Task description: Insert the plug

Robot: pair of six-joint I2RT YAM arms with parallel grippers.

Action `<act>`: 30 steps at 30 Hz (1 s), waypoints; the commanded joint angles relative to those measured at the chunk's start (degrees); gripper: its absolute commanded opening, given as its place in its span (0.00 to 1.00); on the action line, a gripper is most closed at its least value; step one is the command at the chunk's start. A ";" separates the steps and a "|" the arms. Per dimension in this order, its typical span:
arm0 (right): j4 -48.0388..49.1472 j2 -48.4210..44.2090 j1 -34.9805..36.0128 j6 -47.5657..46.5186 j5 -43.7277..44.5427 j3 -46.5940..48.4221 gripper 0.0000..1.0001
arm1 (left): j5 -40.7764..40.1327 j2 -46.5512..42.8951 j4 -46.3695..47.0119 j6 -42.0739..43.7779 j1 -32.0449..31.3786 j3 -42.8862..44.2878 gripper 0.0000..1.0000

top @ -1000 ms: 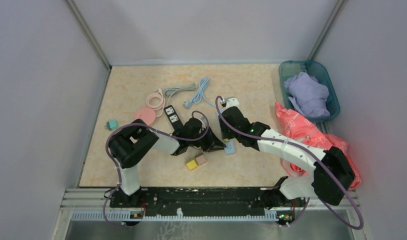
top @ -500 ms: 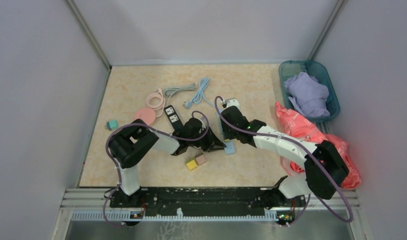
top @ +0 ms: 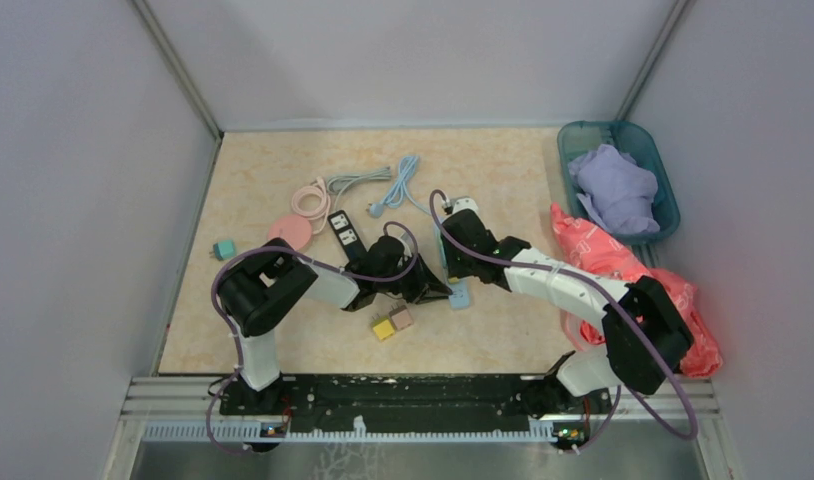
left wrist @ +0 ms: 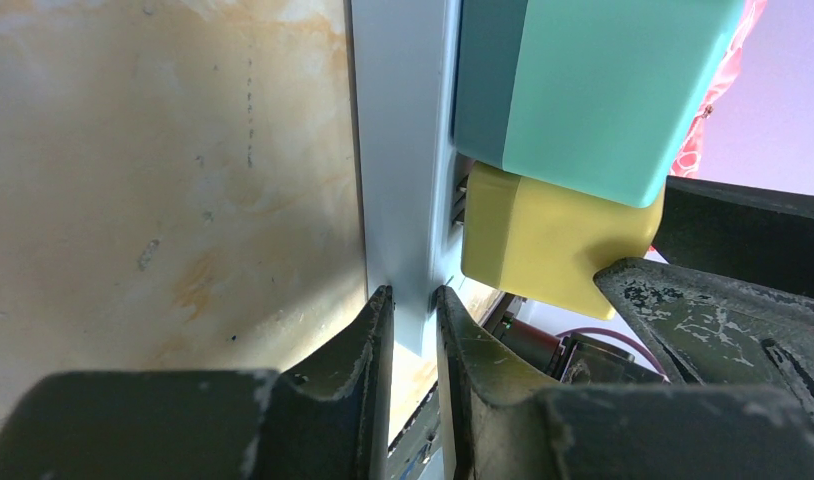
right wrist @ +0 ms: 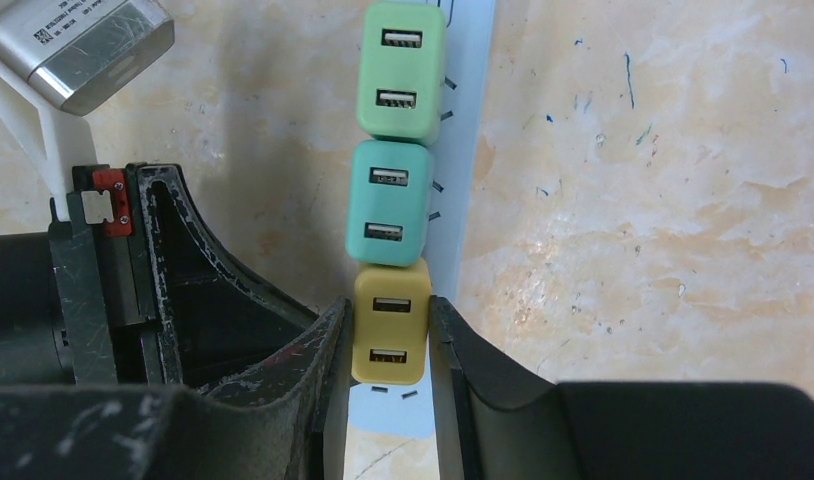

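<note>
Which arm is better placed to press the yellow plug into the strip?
Right. The right gripper is shut on the yellow plug, while the left gripper pinches the edge of the power strip, probably steadying it.

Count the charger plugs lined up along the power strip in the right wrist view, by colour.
Light green plug: 1
Teal plug: 1
Yellow plug: 1
Total along the power strip: 3

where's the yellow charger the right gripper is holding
Right wrist view, bottom centre: yellow charger on the pale blue power strip, touching the teal charger above it.
</note>
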 commanded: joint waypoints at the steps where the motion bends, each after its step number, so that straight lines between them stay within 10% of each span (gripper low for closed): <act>1: -0.02 1.51 -0.26 -1.25 -2.09 0.41 0.02 | -0.72 1.43 -5.12 1.70 -1.50 0.18 0.25; 30: -4.21 8.19 5.58 2.57 -1.25 -9.09 0.00 | -1.06 1.81 -5.76 1.66 -1.83 0.41 0.25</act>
